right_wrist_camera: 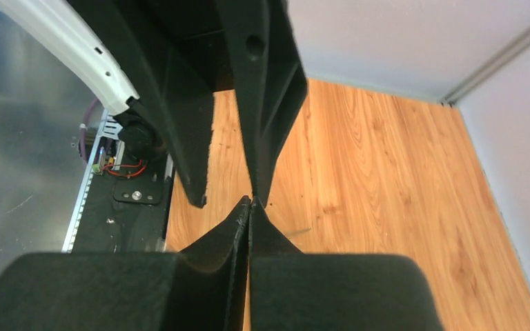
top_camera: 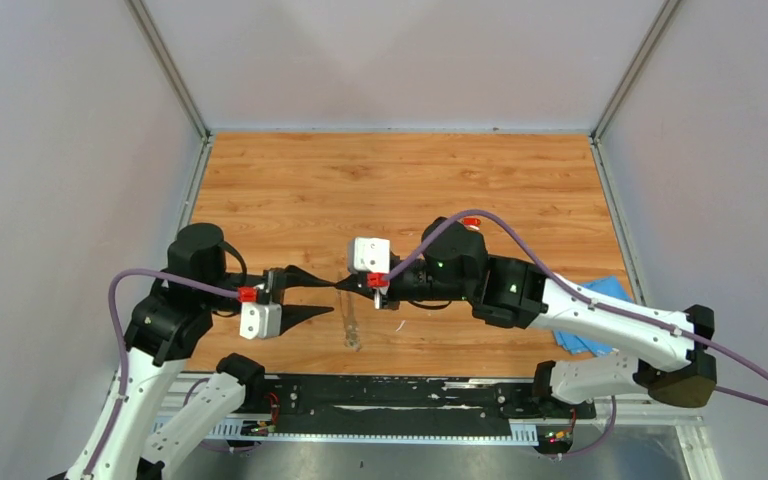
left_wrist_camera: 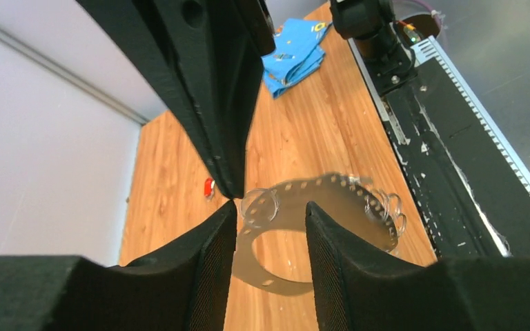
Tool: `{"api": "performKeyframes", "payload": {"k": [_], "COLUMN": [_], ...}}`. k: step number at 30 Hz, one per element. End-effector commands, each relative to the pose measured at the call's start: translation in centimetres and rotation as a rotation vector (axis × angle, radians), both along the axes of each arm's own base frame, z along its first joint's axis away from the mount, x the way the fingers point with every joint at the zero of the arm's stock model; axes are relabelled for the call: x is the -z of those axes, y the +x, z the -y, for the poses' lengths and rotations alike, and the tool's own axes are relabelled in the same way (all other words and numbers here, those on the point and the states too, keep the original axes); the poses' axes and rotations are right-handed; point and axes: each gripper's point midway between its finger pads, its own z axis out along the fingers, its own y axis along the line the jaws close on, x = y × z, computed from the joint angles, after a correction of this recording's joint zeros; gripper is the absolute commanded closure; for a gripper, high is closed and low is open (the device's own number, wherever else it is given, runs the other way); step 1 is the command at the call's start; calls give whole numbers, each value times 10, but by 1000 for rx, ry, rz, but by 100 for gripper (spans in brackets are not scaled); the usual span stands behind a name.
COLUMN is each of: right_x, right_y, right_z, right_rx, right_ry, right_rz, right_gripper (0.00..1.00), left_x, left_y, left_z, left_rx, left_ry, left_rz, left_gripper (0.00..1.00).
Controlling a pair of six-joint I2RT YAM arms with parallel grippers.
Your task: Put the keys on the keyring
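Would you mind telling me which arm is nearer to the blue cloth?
Right. The right arm passes over the blue cloth, partly covering it; the left arm stands at the table's opposite side, well apart from it.

One camera sits high up behind both arms and looks down on the whole table (top_camera: 410, 180). It is far off, so both arms fit in.

The left wrist camera sits right behind the left arm's fingers (left_wrist_camera: 203, 276), very close and low. It looks across the table to the right side, past the right arm's fingers (left_wrist_camera: 207, 83), to the blue cloth (left_wrist_camera: 297, 52) and the black rail (left_wrist_camera: 448, 158).

The right wrist camera sits just as close behind its own fingers and looks the other way, to the left wall (right_wrist_camera: 386, 41).

All three see the spot where the two sets of fingers meet. The top camera sees the cloth and rail too.
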Motion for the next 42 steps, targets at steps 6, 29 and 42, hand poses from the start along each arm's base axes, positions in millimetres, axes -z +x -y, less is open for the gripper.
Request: {"api": "performKeyframes", "payload": {"k": [6,29,42], "right_x": [34,280,328], "right_y": [5,129,133], "right_z": [29,115,119], "right_rx": [110,812,648], "right_ry": [-425,-451,-479], "right_rz": [-131,-811,-869], "right_gripper": [100,36,46], "left_x": [9,90,87], "left_y": [11,40,37], "left_z": [-1,-10,-12], "left_rx": [-63,-184,-188], "left_ry": [32,184,172], "left_rz": [-77,-105,-86], "left_gripper": [68,24,21]}}
